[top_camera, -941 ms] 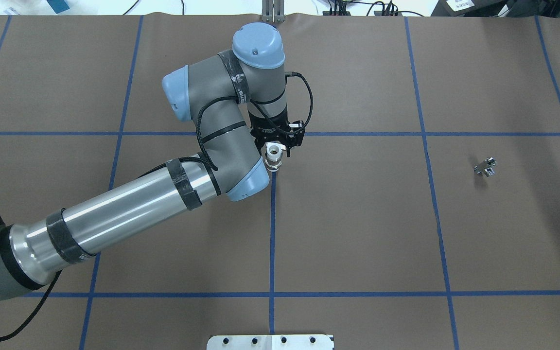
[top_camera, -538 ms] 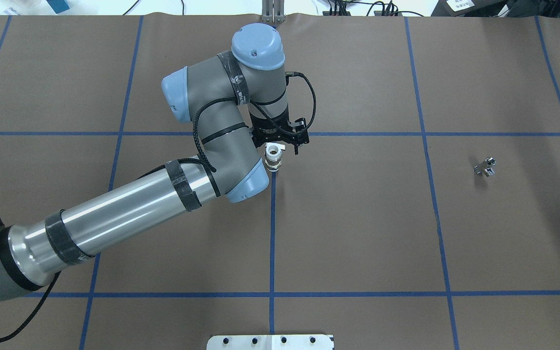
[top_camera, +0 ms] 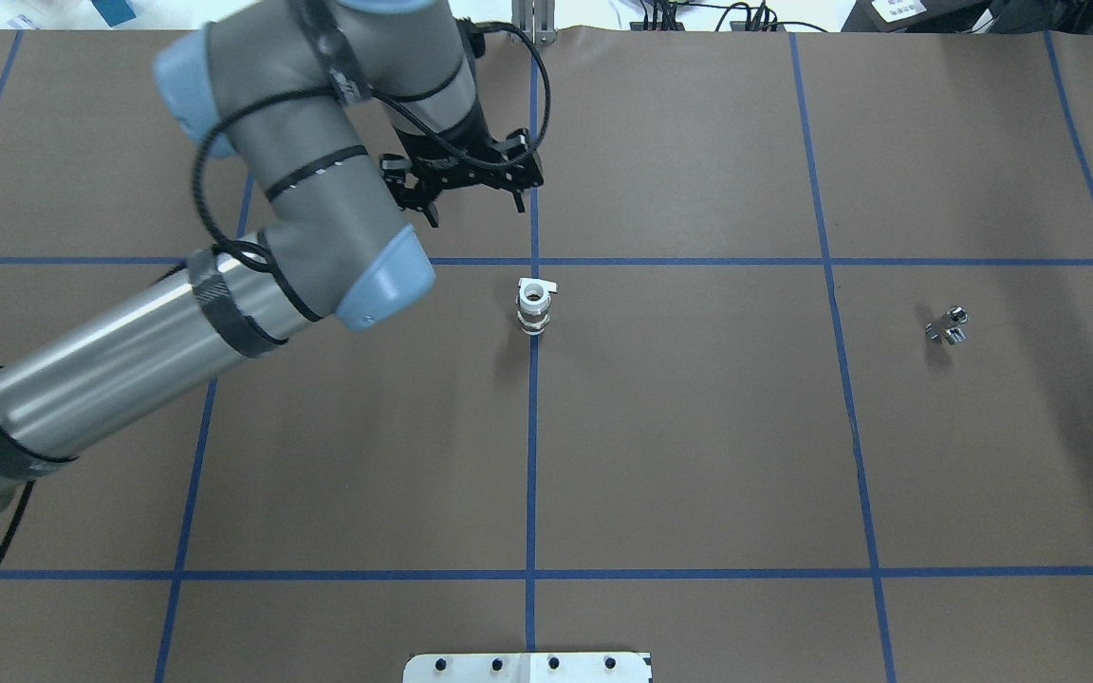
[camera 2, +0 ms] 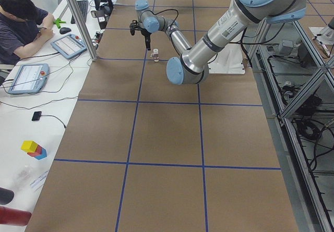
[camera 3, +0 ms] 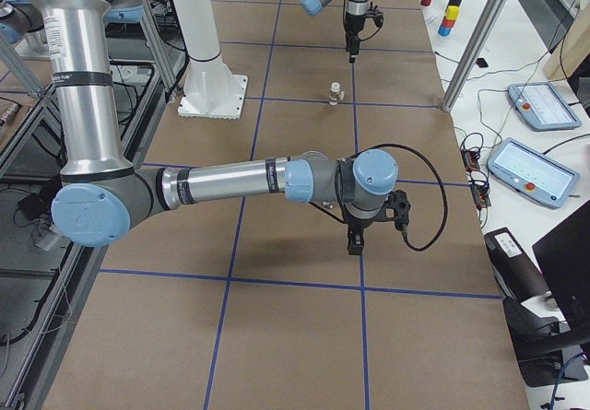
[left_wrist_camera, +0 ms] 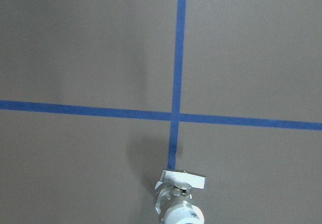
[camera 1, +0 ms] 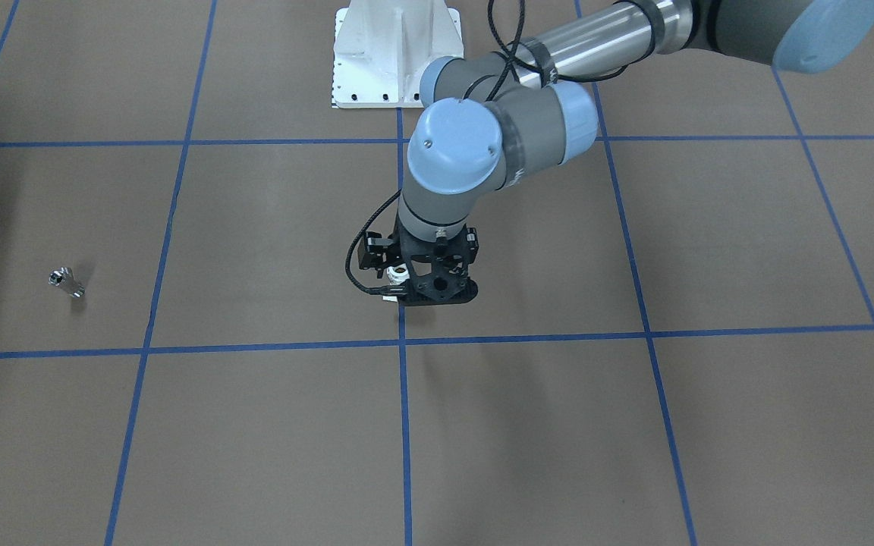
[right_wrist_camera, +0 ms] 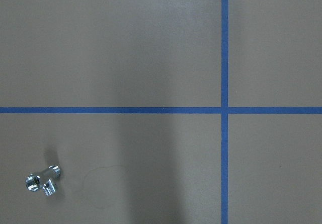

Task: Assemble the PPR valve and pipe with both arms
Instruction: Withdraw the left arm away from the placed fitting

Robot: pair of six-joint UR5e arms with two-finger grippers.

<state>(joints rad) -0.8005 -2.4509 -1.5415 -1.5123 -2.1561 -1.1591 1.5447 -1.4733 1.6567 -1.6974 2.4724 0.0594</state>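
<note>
My left claw (top_camera: 475,213) hung wide open and empty just beyond the upright PPR valve (top_camera: 533,306), the chrome pipe (top_camera: 947,325) lay far right, and my right claw (camera 3: 356,241) was wide open too.

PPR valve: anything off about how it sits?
Nothing stands out. The PPR valve stands upright on the blue tape line, white ring up, clear of the open left gripper. The pipe lies well apart on the brown paper.

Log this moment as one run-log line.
left gripper open, apart from PPR valve | valve upright, ungripped | pipe lying far off, ungripped | right gripper open
</note>
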